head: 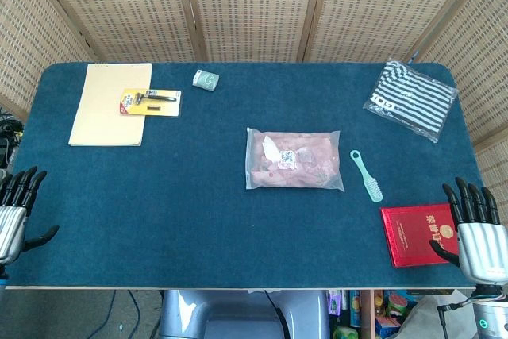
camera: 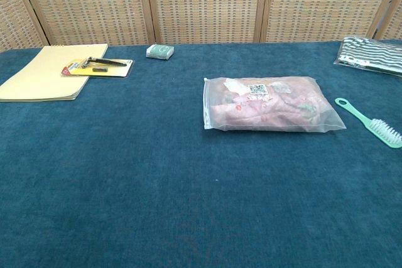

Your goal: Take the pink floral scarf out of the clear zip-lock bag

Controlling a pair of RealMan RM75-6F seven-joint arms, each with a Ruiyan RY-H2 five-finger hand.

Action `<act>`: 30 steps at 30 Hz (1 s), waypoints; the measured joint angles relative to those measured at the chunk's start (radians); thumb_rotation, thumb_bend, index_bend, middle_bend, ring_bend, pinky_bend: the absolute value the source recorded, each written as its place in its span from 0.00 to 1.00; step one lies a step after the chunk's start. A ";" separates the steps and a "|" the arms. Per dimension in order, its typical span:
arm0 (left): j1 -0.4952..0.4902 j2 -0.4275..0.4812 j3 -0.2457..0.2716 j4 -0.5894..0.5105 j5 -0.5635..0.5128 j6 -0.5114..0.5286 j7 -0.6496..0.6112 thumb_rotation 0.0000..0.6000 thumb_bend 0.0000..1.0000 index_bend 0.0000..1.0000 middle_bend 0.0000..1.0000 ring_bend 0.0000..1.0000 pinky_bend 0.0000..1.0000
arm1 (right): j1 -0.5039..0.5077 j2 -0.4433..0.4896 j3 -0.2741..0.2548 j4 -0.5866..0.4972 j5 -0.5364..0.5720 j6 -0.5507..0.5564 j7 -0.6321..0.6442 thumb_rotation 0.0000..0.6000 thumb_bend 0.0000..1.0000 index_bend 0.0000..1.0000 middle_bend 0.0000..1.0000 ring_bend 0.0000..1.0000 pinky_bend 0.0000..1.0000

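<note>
The table, covered in dark blue cloth, carries all items; a wicker screen closes off the far side. At the far left lies a yellow notepad with a carded razor resting on its right edge. At the far right sits a packaged striped garment. A red booklet lies at the near right edge, just beside the right hand.

The clear zip-lock bag lies flat near the table's centre, well apart from both hands. The pink floral scarf is folded inside it, fully enclosed; the bag appears sealed, though the zip line itself cannot be resolved. The central position likely serves reach by either arm.

A green brush lies just right of the bag, apart from it. A small green packet sits near the far edge.

The left hand rests at the near left edge, fingers apart, holding nothing. The right hand likewise shows fingers spread and empty. Judgement: extraction not yet begun; both hands stand at rest positions.
</note>
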 measured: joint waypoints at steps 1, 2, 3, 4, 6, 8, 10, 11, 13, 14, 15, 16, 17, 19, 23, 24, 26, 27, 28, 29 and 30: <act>0.000 -0.001 -0.002 0.000 -0.004 0.000 0.002 1.00 0.22 0.00 0.00 0.00 0.00 | 0.000 0.003 -0.001 -0.004 0.003 -0.005 -0.004 1.00 0.00 0.00 0.00 0.00 0.00; 0.000 -0.003 -0.003 0.000 -0.006 0.000 0.005 1.00 0.22 0.00 0.00 0.00 0.00 | -0.001 0.006 -0.002 -0.008 0.006 -0.008 -0.008 1.00 0.00 0.00 0.00 0.00 0.00; 0.000 -0.004 -0.004 0.001 -0.006 0.002 0.007 1.00 0.22 0.00 0.00 0.00 0.00 | 0.000 0.008 -0.002 -0.010 0.008 -0.009 -0.009 1.00 0.00 0.00 0.00 0.00 0.00; 0.001 -0.005 -0.004 0.001 -0.006 0.004 0.009 1.00 0.22 0.00 0.00 0.00 0.00 | 0.000 0.009 -0.002 -0.012 0.010 -0.012 -0.010 1.00 0.00 0.00 0.00 0.00 0.00; 0.002 -0.007 -0.004 0.001 -0.005 0.007 0.012 1.00 0.22 0.00 0.00 0.00 0.00 | 0.001 0.010 -0.002 -0.013 0.010 -0.015 -0.008 1.00 0.00 0.00 0.00 0.00 0.00; 0.002 -0.008 -0.003 -0.001 -0.001 0.009 0.014 1.00 0.22 0.00 0.00 0.00 0.00 | 0.005 0.010 -0.002 -0.015 0.008 -0.020 -0.001 1.00 0.00 0.00 0.00 0.00 0.00; 0.001 -0.009 -0.004 0.001 0.004 0.011 0.011 1.00 0.22 0.00 0.00 0.00 0.00 | 0.019 0.013 0.002 -0.021 0.003 -0.037 0.018 1.00 0.00 0.00 0.00 0.00 0.00; -0.001 -0.011 -0.006 0.004 0.004 0.011 0.008 1.00 0.22 0.00 0.00 0.00 0.00 | 0.026 0.014 0.004 -0.023 0.000 -0.045 0.023 1.00 0.00 0.00 0.00 0.00 0.00; -0.004 -0.015 -0.010 0.008 0.001 0.008 0.006 1.00 0.22 0.00 0.00 0.00 0.00 | 0.058 0.019 0.014 -0.029 -0.002 -0.087 0.040 1.00 0.00 0.00 0.00 0.00 0.00; -0.007 -0.018 -0.011 0.010 -0.002 0.004 0.007 1.00 0.22 0.00 0.00 0.00 0.00 | 0.075 0.022 0.020 -0.032 -0.001 -0.110 0.050 1.00 0.00 0.00 0.00 0.00 0.00; -0.010 -0.020 -0.013 0.011 -0.005 0.001 0.008 1.00 0.22 0.00 0.00 0.00 0.00 | 0.094 0.026 0.026 -0.036 0.001 -0.137 0.062 1.00 0.00 0.00 0.00 0.00 0.00; -0.012 -0.022 -0.015 0.012 -0.009 -0.003 0.011 1.00 0.22 0.00 0.00 0.00 0.00 | 0.121 0.031 0.037 -0.043 0.007 -0.178 0.080 1.00 0.00 0.00 0.00 0.00 0.00; -0.015 -0.024 -0.018 0.013 -0.014 -0.006 0.016 1.00 0.22 0.00 0.00 0.00 0.00 | 0.143 0.034 0.046 -0.049 0.015 -0.212 0.093 1.00 0.00 0.00 0.00 0.00 0.00; -0.018 -0.027 -0.023 0.015 -0.024 -0.011 0.026 1.00 0.22 0.00 0.00 0.00 0.00 | 0.203 0.040 0.072 -0.063 0.043 -0.299 0.117 1.00 0.00 0.00 0.00 0.00 0.00; -0.023 -0.038 -0.031 0.019 -0.047 -0.020 0.050 1.00 0.22 0.00 0.00 0.00 0.00 | 0.343 0.018 0.135 -0.070 0.151 -0.476 0.118 1.00 0.00 0.00 0.00 0.00 0.00; -0.024 -0.041 -0.032 0.021 -0.052 -0.023 0.056 1.00 0.22 0.00 0.00 0.00 0.00 | 0.373 0.007 0.147 -0.069 0.186 -0.514 0.109 1.00 0.00 0.00 0.00 0.00 0.00; -0.028 -0.047 -0.035 0.025 -0.065 -0.033 0.066 1.00 0.22 0.00 0.00 0.00 0.00 | 0.441 -0.025 0.170 -0.063 0.274 -0.584 0.074 1.00 0.00 0.00 0.00 0.00 0.00; -0.029 -0.049 -0.036 0.027 -0.070 -0.037 0.069 1.00 0.22 0.00 0.00 0.00 0.00 | 0.470 -0.042 0.178 -0.058 0.315 -0.607 0.053 1.00 0.00 0.00 0.00 0.00 0.00; -0.031 -0.050 -0.037 0.028 -0.076 -0.043 0.071 1.00 0.22 0.00 0.00 0.00 0.00 | 0.507 -0.067 0.187 -0.048 0.369 -0.634 0.019 1.00 0.00 0.00 0.00 0.00 0.00; -0.034 -0.053 -0.039 0.031 -0.084 -0.050 0.074 1.00 0.22 0.00 0.00 0.00 0.00 | 0.535 -0.089 0.192 -0.038 0.410 -0.651 -0.010 1.00 0.00 0.00 0.00 0.00 0.00; -0.036 -0.054 -0.040 0.033 -0.088 -0.056 0.075 1.00 0.22 0.00 0.00 0.00 0.00 | 0.561 -0.112 0.196 -0.027 0.452 -0.665 -0.040 1.00 0.00 0.00 0.00 0.00 0.00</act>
